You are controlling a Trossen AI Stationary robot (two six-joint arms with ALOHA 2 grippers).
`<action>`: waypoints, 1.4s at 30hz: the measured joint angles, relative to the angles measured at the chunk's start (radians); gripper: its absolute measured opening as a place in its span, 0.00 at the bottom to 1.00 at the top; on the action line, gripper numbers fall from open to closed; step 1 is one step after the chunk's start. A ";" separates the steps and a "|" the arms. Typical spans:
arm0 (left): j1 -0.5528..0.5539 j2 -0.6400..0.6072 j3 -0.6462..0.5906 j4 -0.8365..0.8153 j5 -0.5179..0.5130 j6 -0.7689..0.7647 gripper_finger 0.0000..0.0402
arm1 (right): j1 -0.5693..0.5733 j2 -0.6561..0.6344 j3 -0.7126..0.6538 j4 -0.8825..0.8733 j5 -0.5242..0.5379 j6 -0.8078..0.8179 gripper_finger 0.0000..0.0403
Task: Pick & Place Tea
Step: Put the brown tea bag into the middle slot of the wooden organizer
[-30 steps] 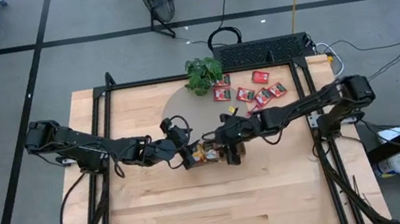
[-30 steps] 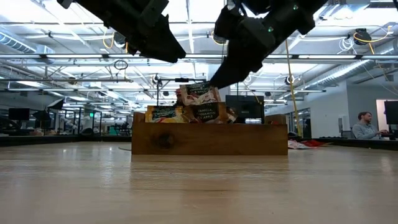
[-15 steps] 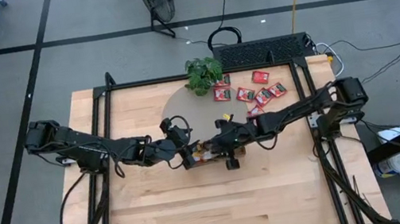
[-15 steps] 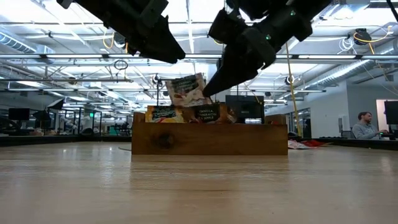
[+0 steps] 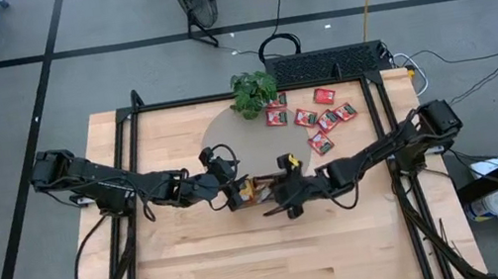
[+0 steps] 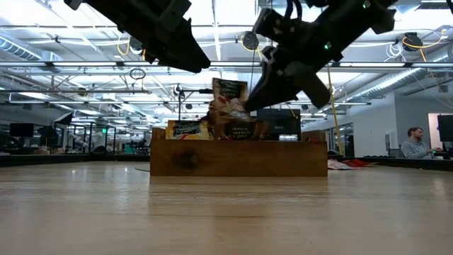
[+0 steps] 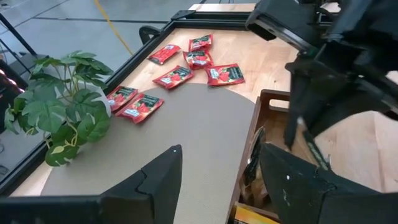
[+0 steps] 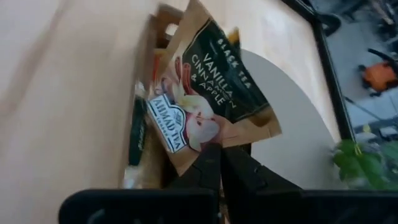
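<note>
The right pincer (image 8: 219,163) pinches one corner of a vanilla-cinnamon-apple tea packet (image 8: 208,102) above the wooden tray (image 6: 238,157), left pincer (image 7: 217,180) part open beside it, so the packet could swing, slip or snag standing packets.

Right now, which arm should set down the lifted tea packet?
Right. Its gripper is already shut on the packet, held above the wooden tray. The left gripper hangs open and empty by the tray.
</note>
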 joint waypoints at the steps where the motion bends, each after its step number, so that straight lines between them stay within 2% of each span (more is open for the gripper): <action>1: 0.000 0.000 0.000 0.000 0.000 -0.003 0.54 | 0.003 0.000 -0.009 0.010 0.015 0.008 0.00; 9: 0.000 0.000 0.000 0.000 0.000 -0.008 0.54 | 0.023 0.000 -0.099 0.162 0.032 0.044 0.00; 15: 0.000 0.000 0.000 0.000 0.000 -0.009 0.54 | 0.072 0.000 -0.110 0.160 0.213 0.038 0.00; 18: 0.000 0.000 0.000 0.004 0.000 -0.015 0.54 | 0.098 0.000 -0.110 0.163 0.259 0.042 0.00; 26: 0.000 0.000 0.000 0.017 0.000 -0.026 0.54 | 0.122 0.027 -0.110 0.173 0.259 0.118 0.00; 33: 0.000 0.000 0.000 0.009 0.000 -0.030 0.54 | 0.141 0.017 -0.110 0.235 0.255 0.073 0.00; 34: 0.000 0.000 0.000 0.008 0.000 -0.030 0.54 | 0.146 0.017 -0.110 0.246 0.233 0.057 0.00; 38: 0.000 0.000 0.000 0.008 0.000 -0.031 0.54 | 0.149 0.021 -0.110 0.290 0.038 0.067 0.00; 42: 0.000 0.000 0.000 0.016 0.000 -0.031 0.54 | 0.122 0.033 -0.110 0.285 0.047 0.078 0.00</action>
